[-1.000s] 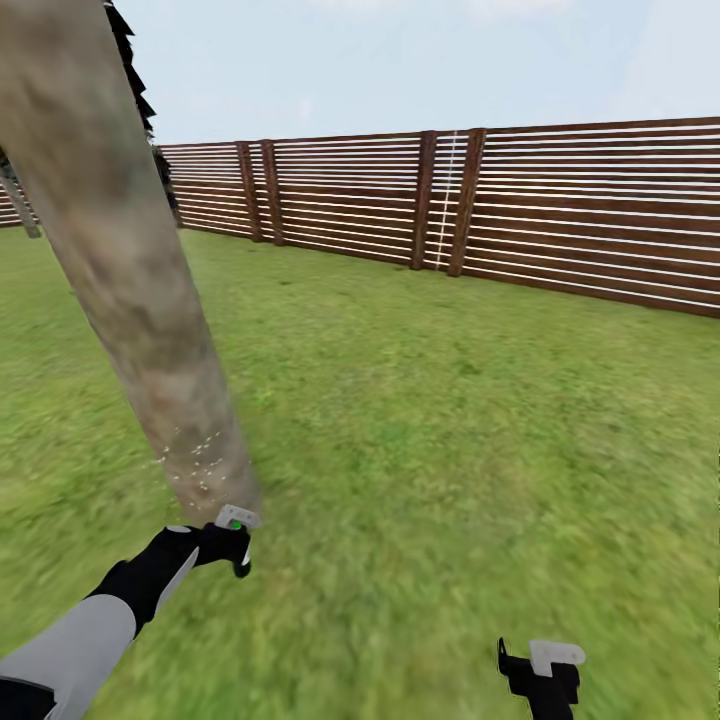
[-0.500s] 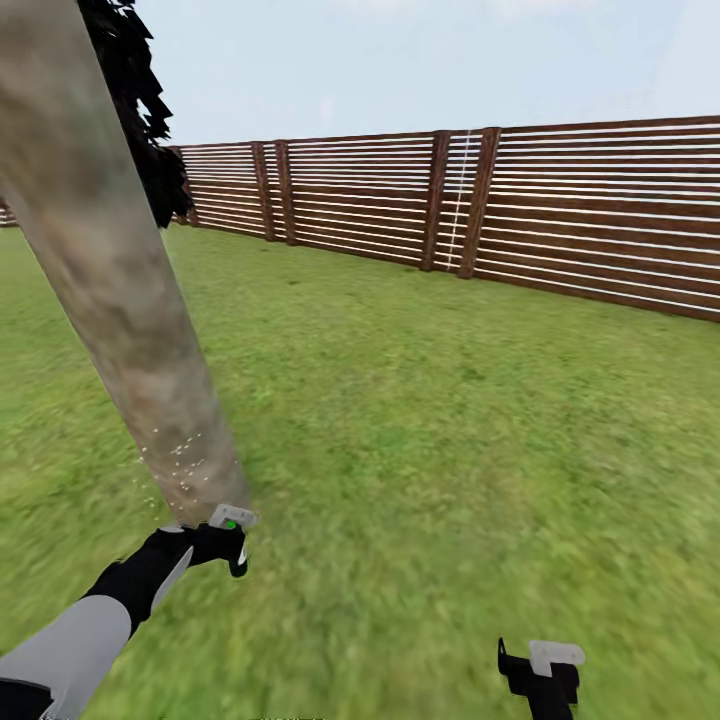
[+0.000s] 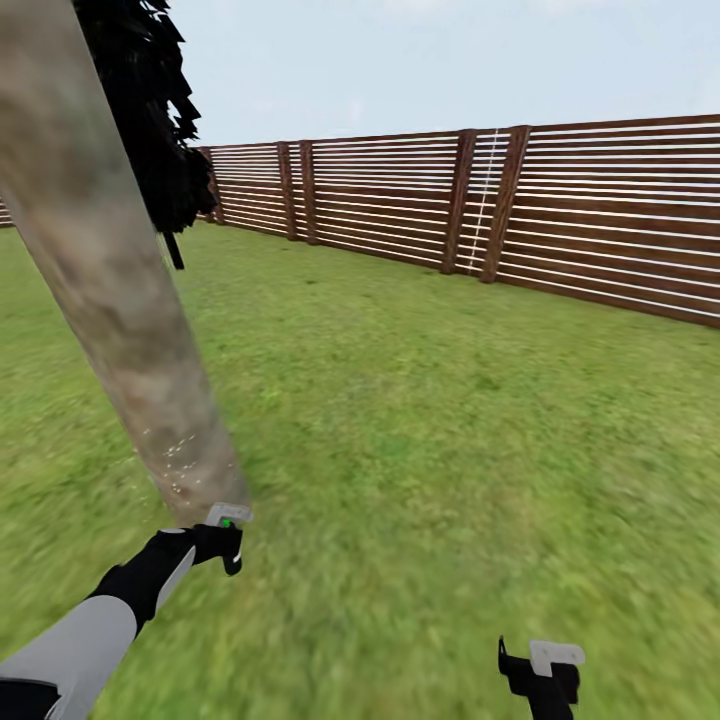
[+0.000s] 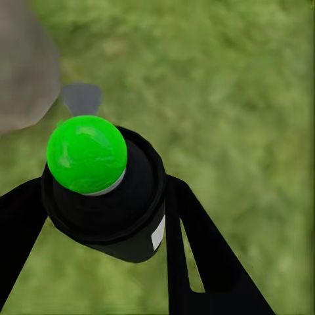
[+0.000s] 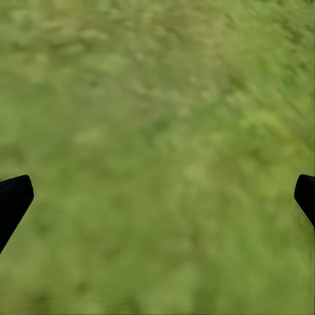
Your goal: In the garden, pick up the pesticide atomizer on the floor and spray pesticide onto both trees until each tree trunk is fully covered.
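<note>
A thick, mottled beige-grey tree trunk [image 3: 120, 300] leans up the left of the head view, and a corner of the trunk [image 4: 23, 72] also shows in the left wrist view. Fine white spray specks dot its lower part. My left gripper [image 3: 228, 535] is held close to the trunk's base, shut on the pesticide atomizer [image 4: 105, 197], a small dark bottle whose top shows bright green here. The atomizer [image 3: 226, 521] points at the trunk. My right gripper [image 3: 545, 680] hangs low at the right over grass, open with nothing between its fingers [image 5: 14, 197].
The green lawn [image 3: 450, 420] stretches ahead and to the right. A brown horizontal-slat fence [image 3: 500, 210] closes the far side. A dark narrow conifer [image 3: 150, 120] stands behind the trunk near the fence corner.
The whole view has shifted, so the fence sits further right and the dark conifer has come out from behind the trunk. My left gripper stays at the trunk's base with the atomizer.
</note>
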{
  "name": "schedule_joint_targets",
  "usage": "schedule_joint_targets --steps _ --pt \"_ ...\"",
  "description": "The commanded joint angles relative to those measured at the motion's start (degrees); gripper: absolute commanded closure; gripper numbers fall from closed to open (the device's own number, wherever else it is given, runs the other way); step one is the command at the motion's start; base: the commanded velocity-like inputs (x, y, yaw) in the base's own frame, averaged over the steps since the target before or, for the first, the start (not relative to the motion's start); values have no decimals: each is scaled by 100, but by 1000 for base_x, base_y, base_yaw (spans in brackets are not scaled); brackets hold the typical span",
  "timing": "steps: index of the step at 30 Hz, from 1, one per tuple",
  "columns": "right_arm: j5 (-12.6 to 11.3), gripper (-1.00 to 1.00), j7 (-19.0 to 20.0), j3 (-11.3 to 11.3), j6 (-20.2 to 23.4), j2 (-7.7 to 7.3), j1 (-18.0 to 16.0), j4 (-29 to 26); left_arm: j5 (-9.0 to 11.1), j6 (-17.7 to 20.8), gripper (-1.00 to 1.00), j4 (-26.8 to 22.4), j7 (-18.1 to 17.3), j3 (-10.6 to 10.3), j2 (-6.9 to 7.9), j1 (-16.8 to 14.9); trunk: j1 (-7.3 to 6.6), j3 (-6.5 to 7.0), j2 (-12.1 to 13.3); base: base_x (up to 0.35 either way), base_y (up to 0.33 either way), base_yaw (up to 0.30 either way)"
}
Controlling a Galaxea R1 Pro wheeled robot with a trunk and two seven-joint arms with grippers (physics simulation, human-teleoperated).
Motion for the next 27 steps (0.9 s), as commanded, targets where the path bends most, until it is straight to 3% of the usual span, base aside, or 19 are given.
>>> schedule_joint_targets --steps 1,8,20,27 --pt "63 -100 -29 -29 -13 1 -6 8 26 41 100 -14 -2 -22 10 -2 2 -5 -2 278 -167 0" --pt "61 -100 -29 -29 -13 2 -5 8 8 44 100 -10 5 -2 17 -2 2 -5 -2 300 -92 20" --pt "62 -100 -29 -26 -13 6 -5 8 23 121 100 -7 -76 1 44 -2 2 -5 -2 237 -1 262" --pt "62 -100 -31 -29 -13 3 -5 8 16 113 100 45 -76 -29 -113 21 2 -5 -2 9 0 195"
